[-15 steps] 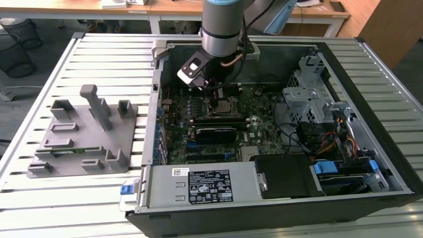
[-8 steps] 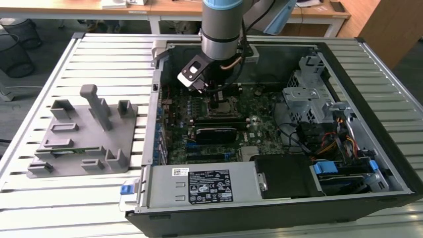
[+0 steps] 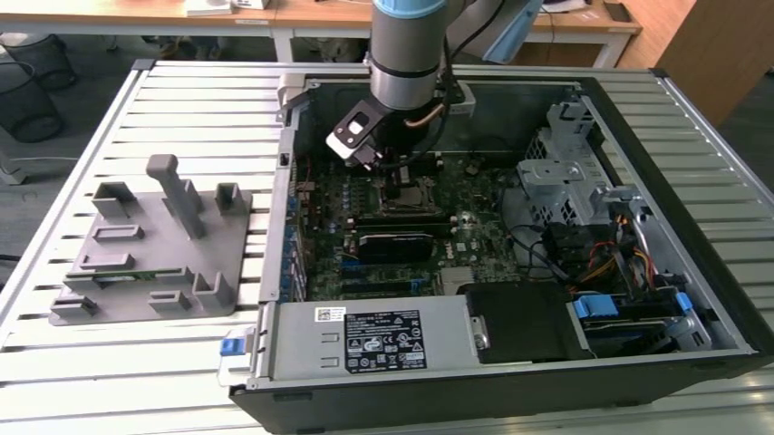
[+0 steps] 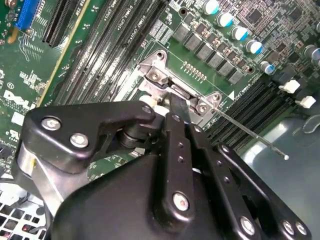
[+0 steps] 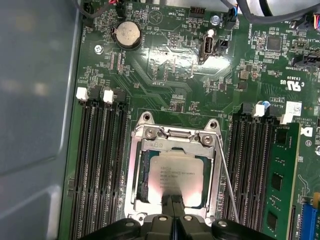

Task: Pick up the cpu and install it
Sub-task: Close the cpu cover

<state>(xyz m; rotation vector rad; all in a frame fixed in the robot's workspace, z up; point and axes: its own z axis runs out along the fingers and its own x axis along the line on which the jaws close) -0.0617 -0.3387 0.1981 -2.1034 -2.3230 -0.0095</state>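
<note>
The cpu (image 5: pixel 175 176), a flat square chip with a silver top, lies flat inside the metal socket frame (image 5: pixel 172 137) on the green motherboard (image 5: pixel 165 65). In the first wrist view my gripper (image 5: pixel 175 202) has its two black fingers pressed together, their tips over the chip's near edge; whether they touch it I cannot tell. The second wrist view shows the gripper (image 4: pixel 176 104) pointing down at the socket frame (image 4: pixel 160 75), with the thin lever (image 4: pixel 250 132) standing off to one side. In the exterior view the arm holds the gripper (image 3: pixel 384 169) over the socket (image 3: pixel 412 188) inside the open computer case.
Black memory slots (image 5: pixel 100 165) flank the socket, with a green module (image 5: pixel 280 185) in one slot. The case wall (image 5: pixel 35 125) is close by. A drive cage (image 3: pixel 568 172), cables and a power supply (image 3: pixel 362 335) crowd the case. A grey fixture (image 3: pixel 158 245) sits at the exterior view's left.
</note>
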